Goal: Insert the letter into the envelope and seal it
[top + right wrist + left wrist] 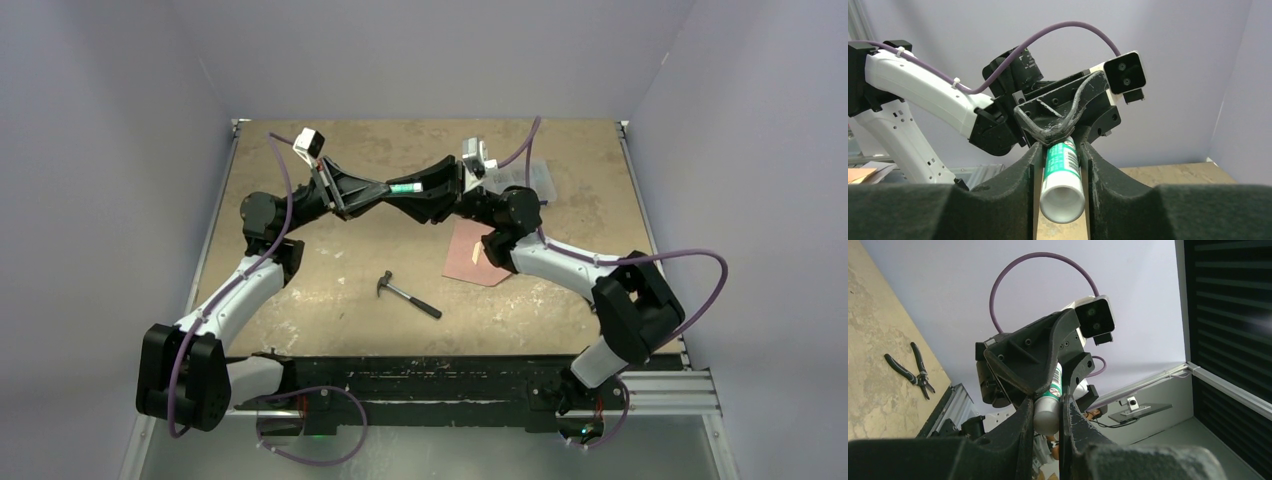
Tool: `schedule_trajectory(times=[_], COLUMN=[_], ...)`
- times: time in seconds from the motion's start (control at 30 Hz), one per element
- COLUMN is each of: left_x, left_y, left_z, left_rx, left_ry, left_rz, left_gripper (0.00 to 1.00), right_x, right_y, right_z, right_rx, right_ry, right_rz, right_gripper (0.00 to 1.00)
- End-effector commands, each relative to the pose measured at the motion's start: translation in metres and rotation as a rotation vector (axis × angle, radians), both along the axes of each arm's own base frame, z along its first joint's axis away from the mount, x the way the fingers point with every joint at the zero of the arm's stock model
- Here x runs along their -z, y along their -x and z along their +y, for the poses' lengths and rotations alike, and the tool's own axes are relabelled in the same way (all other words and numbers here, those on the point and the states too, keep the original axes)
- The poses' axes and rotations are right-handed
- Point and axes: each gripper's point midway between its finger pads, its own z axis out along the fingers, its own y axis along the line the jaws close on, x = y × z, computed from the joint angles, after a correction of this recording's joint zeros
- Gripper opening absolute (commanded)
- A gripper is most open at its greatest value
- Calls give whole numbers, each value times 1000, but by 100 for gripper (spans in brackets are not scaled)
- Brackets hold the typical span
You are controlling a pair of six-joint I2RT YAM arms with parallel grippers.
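A green-and-white glue stick is held level in the air over the back of the table, between both grippers. My left gripper is shut on one end; in the left wrist view my left gripper pinches the white end of the glue stick. My right gripper is closing on the other end; in the right wrist view my right gripper is closing around the glue stick. A salmon-pink paper lies flat under the right arm. I cannot tell envelope from letter.
A hammer lies at the table's middle front. A clear plastic piece sits at the back right. Black pliers show in the left wrist view. Grey walls close in the left, back and right sides.
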Motion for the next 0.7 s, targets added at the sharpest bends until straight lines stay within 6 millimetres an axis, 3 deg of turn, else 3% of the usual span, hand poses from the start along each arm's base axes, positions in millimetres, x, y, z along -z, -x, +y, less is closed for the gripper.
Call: schedule_trajectory(times=[0.0,0.27,0.33,0.43,0.53,0.67], left_x=[-13,-13,-12,-6,4,25], left_y=[6,7,7,5,-1,-13], left_z=[2,2,1,1,1,2], left_rx=[-14,-12,-14,-37,-84,-143], left_ry=[27,24,16,-21,-83,-214], left_rz=[-62,-69,-76,-89,-111,-121], left_gripper=[0,3,22,57,71,77], right_x=[-33,-42,-43,-43,-35,-6], right_y=[8,8,6,-1,-12,-35], right_z=[-6,-10,-13,-19,-25,-37], right_rx=[22,34,60,113,184,337], right_ry=[-47,-64,-76,-82,-54,36], right_rz=[-82,-69,-49,0,77,254], right_gripper=[31,0,0,0,0,0])
